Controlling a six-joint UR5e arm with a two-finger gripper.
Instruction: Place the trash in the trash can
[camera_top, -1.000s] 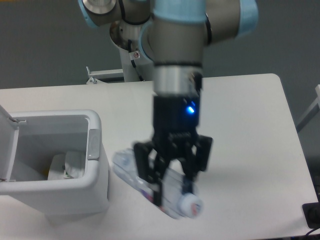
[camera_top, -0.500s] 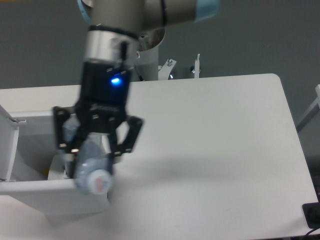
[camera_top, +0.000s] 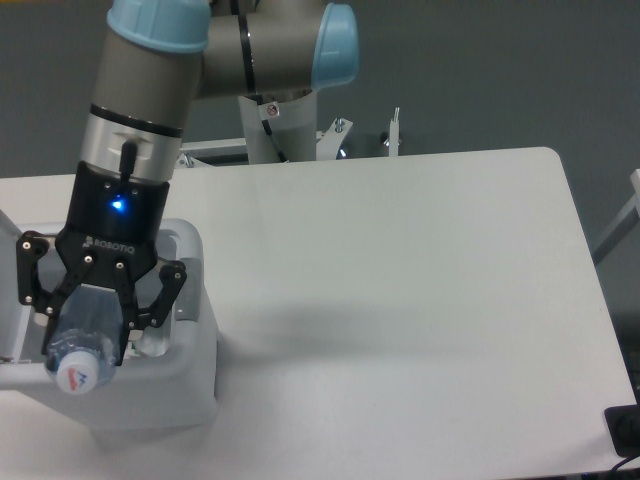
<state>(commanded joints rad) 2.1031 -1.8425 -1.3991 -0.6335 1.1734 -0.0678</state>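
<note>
1 arm reaches down from the top left of the view, and its black tool (camera_top: 88, 325) hangs directly over the open top of the trash can (camera_top: 190, 380). the tool's 2 fingers (camera_top: 128, 322) are closed around a clear crinkled plastic bottle (camera_top: 82, 340), which sits between them, tilted, with its pale cap end (camera_top: 78, 371) pointing down and toward the camera. a small red and blue mark shows on the cap face. the bottle is held in the air above the bin opening, with its cap end over the bin's near rim as seen from here; whether it touches the rim cannot be told.

a blue light (camera_top: 119, 207) glows on the black body of the tool, just above the lettering. above that, the silver wrist and the grey arm segments with pale blue joint caps (camera_top: 335, 45) run up and out of view.

the trash can stands at the left edge of the white surface (camera_top: 420, 300), a boxy white bin with rounded corners. a grey latch tab (camera_top: 186, 290) shows on its right rim, close beside the tool's right linkage. a sliver of the open lid (camera_top: 10, 320) shows at the far left edge. the tool and bottle cover most of the bin's inside, so what lies in it cannot be made out.

behind the surface, the arm's white base column (camera_top: 285, 130) and some metal brackets (camera_top: 392, 135) stand against a dark grey wall. at the right edge, a grey bar and a dark object at the lower corner are partly cut off.
</note>
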